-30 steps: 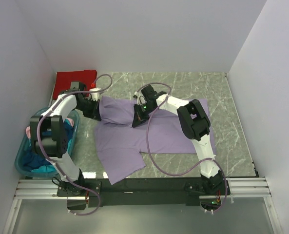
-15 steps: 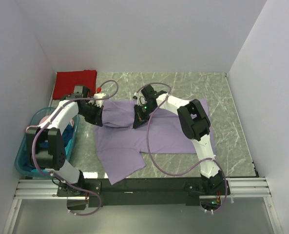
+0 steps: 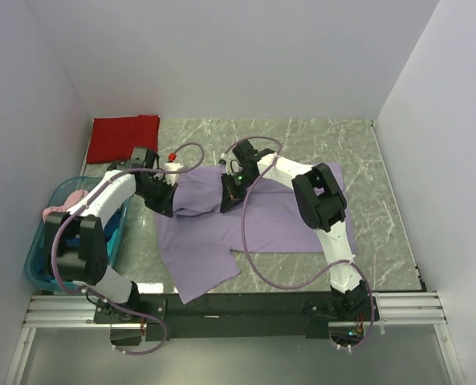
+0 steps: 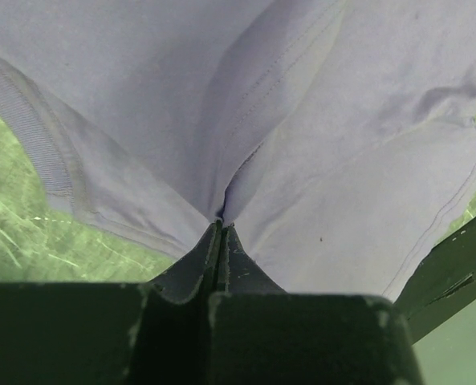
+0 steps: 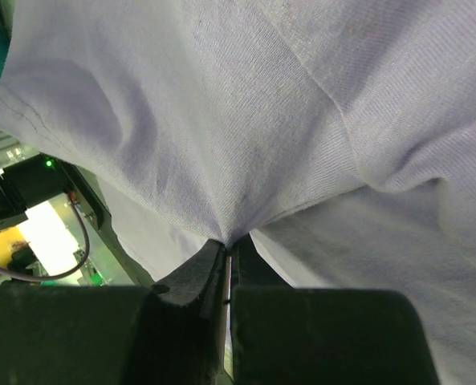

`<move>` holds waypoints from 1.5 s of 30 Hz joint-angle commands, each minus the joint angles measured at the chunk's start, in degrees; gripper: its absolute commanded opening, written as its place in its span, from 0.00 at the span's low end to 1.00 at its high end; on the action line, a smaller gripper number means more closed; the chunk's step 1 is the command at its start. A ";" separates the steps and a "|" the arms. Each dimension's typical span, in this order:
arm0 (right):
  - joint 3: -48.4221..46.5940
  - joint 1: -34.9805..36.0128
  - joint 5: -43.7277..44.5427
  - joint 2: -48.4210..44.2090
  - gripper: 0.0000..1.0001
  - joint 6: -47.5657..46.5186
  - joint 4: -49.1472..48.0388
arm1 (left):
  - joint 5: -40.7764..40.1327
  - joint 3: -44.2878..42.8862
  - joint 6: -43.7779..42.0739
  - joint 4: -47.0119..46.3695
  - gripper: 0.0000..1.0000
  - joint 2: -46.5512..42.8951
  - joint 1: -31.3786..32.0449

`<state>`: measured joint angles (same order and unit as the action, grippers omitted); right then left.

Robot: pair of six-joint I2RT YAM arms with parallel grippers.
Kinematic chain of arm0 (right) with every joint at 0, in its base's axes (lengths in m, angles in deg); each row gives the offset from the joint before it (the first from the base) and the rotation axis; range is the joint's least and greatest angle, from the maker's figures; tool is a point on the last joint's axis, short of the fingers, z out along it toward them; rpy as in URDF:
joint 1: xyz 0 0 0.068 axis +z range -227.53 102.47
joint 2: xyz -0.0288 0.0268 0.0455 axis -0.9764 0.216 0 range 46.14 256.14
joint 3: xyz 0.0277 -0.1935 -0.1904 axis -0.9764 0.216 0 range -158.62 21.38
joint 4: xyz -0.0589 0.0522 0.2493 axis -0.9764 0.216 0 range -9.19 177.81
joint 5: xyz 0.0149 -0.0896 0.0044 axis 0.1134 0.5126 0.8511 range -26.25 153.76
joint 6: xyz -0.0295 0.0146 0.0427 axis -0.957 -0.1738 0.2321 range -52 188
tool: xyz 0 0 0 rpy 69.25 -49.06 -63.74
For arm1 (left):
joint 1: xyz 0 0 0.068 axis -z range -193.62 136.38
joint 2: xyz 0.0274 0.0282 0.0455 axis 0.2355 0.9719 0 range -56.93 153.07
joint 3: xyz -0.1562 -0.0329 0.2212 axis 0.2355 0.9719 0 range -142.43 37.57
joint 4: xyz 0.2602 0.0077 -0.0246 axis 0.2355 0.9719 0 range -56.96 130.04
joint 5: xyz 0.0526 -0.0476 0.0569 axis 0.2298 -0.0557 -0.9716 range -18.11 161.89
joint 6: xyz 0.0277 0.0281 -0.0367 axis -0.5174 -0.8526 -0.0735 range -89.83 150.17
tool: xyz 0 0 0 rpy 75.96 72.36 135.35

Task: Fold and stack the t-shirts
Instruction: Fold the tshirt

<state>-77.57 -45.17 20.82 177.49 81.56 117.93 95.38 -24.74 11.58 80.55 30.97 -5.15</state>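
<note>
— Where was the light purple t-shirt found?

— It was seen spread over the marble table, just beside the teal tub. Its far edge was raised off the surface and held between the two grippers.

— How was the left gripper seen?

— It was clamped tight on a pinch of the purple cloth, at the end of the raised edge nearer the tub. In the left wrist view the fabric was drawn into a pleat right at the closed fingertips, and a hemmed edge was visible beside them.

— And the right gripper?

— It was closed likewise on a fold of the same shirt, farther from the tub than the left one. In the right wrist view the cloth was gathered to a point at the jaws and was spread out above them.

— Were other shirts noted?

— A red t-shirt was seen laid flat beyond the tub, at the table's far corner. Pink cloth was seen inside the tub.
</note>
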 commanded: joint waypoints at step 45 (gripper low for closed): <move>-14.24 -41.76 22.19 -2.33 0.34 -26.22 16.93 | 1.39 -43.16 14.63 -10.94 0.45 38.66 -10.40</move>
<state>-88.26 -87.35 40.71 174.39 57.30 134.24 98.61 -68.52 24.44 72.35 68.22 -16.63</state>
